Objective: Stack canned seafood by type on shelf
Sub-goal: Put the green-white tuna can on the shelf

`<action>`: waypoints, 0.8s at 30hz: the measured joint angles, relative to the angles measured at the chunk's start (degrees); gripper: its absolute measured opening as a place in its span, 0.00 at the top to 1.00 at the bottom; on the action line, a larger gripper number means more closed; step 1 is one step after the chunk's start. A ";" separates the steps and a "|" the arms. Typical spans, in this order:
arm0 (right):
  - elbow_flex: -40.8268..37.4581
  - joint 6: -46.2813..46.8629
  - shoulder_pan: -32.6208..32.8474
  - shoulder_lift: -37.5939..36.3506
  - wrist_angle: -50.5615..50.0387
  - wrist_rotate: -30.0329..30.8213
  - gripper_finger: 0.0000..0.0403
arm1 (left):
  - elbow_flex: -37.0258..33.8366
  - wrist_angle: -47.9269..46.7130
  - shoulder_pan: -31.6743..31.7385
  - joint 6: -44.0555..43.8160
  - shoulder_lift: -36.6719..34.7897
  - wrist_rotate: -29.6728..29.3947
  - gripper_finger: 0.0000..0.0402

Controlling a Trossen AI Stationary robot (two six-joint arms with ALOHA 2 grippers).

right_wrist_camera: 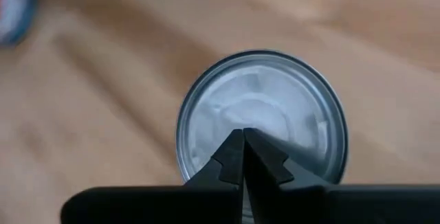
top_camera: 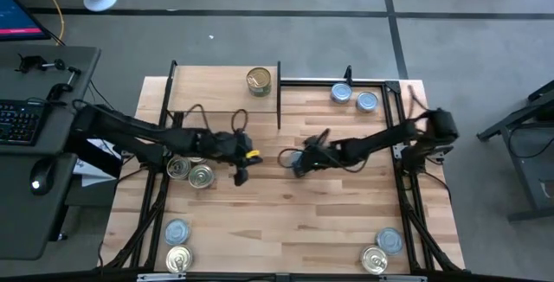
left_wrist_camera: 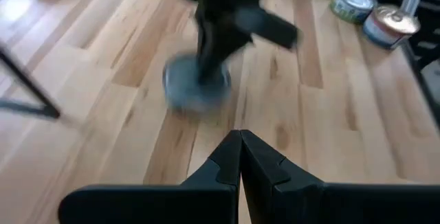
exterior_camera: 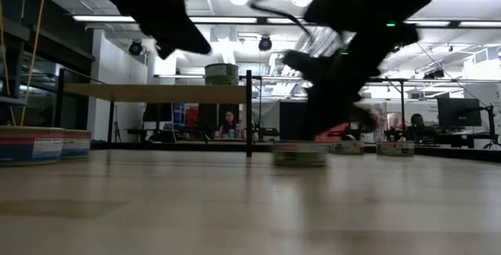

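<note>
Tins lie scattered in the high view, and both claws hang near the table's middle. Left claw (top_camera: pixel 240 175) is clenched on nothing, with two gold tins (top_camera: pixel 190 172) just beside its arm. Right claw (top_camera: pixel 293 163) is likewise clenched, directly over a silver tin that it mostly hides. Shelf (top_camera: pixel 223 92) stands beyond both claws, with one gold tin (top_camera: pixel 259 80) on its end. Two silver tins (top_camera: pixel 355 98) sit well beyond the right claw, and two pairs (top_camera: pixel 177 246) (top_camera: pixel 382 251) lie at the near corners, well apart from either claw

Low view: the right claw (exterior_camera: pixel 313 130) reaches down to the tin (exterior_camera: pixel 300 153) on the table, right above its top; whether they touch I cannot tell. Left claw (exterior_camera: pixel 168 44) hangs higher, clear of the table. Behind it the shelf board (exterior_camera: pixel 156 92) carries its single tin (exterior_camera: pixel 221 73)

Left wrist view: fingers (left_wrist_camera: pixel 227 165) are pressed together, empty, and ahead of them the right arm (left_wrist_camera: pixel 227 18) stands over the blurred silver tin (left_wrist_camera: pixel 196 86). Two more tins (left_wrist_camera: pixel 371 14) lie far beyond

Right wrist view: fingers (right_wrist_camera: pixel 230 159) are shut tip to tip, grasping nothing, with the silver tin top (right_wrist_camera: pixel 261 114) directly under them
</note>
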 joint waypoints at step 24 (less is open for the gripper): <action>10.71 -42.23 1.27 5.36 -16.59 -13.51 1.00 | 0.02 15.32 -1.73 15.32 21.39 2.97 1.00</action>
